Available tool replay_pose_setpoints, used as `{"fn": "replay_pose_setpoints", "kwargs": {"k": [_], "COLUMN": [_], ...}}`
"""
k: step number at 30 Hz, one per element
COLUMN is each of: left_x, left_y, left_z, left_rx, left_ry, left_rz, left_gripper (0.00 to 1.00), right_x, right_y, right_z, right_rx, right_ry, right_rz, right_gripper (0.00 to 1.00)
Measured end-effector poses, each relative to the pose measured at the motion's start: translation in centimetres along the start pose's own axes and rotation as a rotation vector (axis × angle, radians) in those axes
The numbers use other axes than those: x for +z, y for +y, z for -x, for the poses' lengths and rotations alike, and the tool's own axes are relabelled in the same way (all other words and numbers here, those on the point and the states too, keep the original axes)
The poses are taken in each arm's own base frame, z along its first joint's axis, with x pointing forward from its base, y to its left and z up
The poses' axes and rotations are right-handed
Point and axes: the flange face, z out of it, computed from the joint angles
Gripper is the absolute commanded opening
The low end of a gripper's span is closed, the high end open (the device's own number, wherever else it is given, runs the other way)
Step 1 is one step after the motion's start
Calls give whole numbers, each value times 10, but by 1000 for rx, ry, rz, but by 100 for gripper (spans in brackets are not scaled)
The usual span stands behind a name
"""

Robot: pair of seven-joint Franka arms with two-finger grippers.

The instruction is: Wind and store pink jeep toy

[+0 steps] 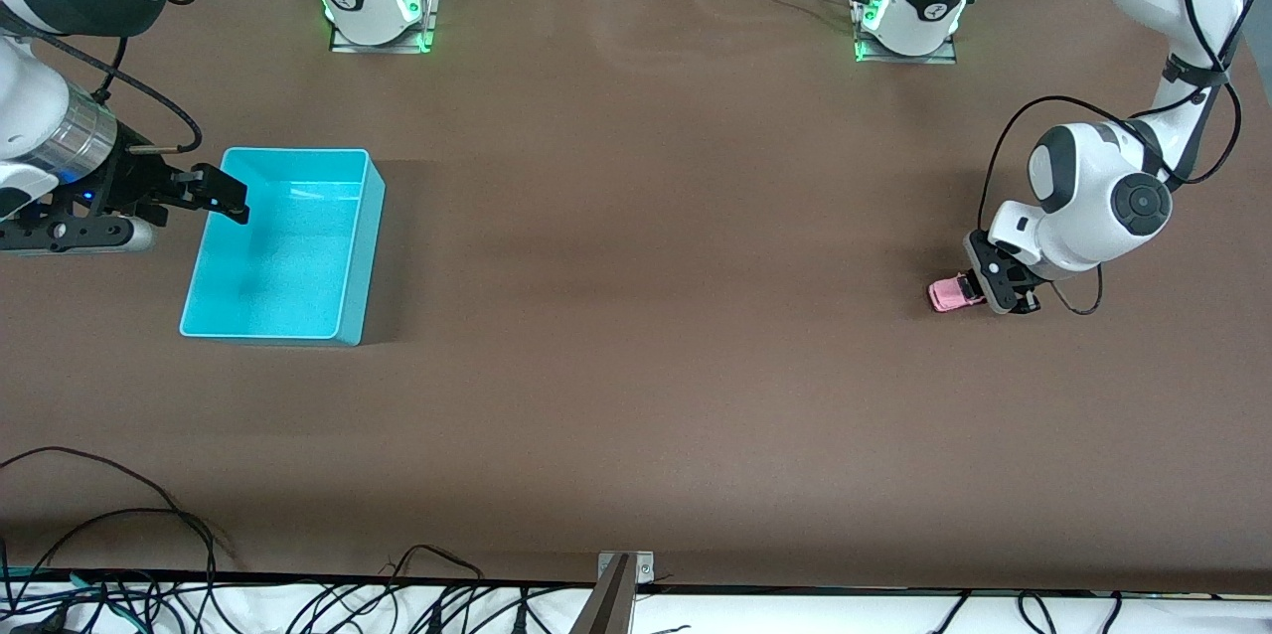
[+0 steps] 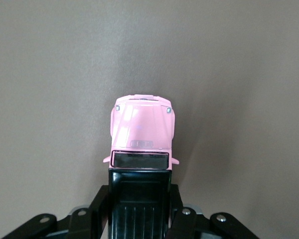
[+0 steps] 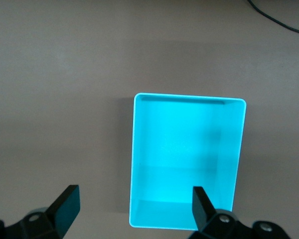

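No readable writing on pink jeep toy [image 2: 143, 133]; grille detail too small to make out. Sits on brown surface [image 1: 636, 316] at left arm's end, well apart from turquoise bin [image 1: 283, 246]. Left pincer [image 1: 1002, 288] clamped on its black-roofed rear, hood sticking out; wheels hidden. Right pincer [image 1: 224, 197] spread open, empty, hovering over bin's rim.

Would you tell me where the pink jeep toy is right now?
The pink jeep toy sits on the table at the left arm's end, gripped by the left gripper.
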Motion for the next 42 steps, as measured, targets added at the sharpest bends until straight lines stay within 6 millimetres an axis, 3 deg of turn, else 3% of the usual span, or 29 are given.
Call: {"fn": "replay_pose_setpoints", "kwargs": {"k": [5,11,15,42], "left_x": [-2,-5,-4,3], "left_y": [1,2,4,7], "left_z": [-13,-25,-23,-14], "left_rx": [49,177,234,290], "left_ry": [6,9,5,-32], "left_rz": [-3,-7,18,52], "left_gripper": [5,4,0,0], "right_x": [2,4,4,4], "right_y": [0,1,1,1], "right_z": [-1,-1,-2,-2], "right_rx": [1,1,1,3], "right_ry": [-3,-6,-7,-7], "right_rz": [0,0,0,0], "right_gripper": [100,100,100,100]}}
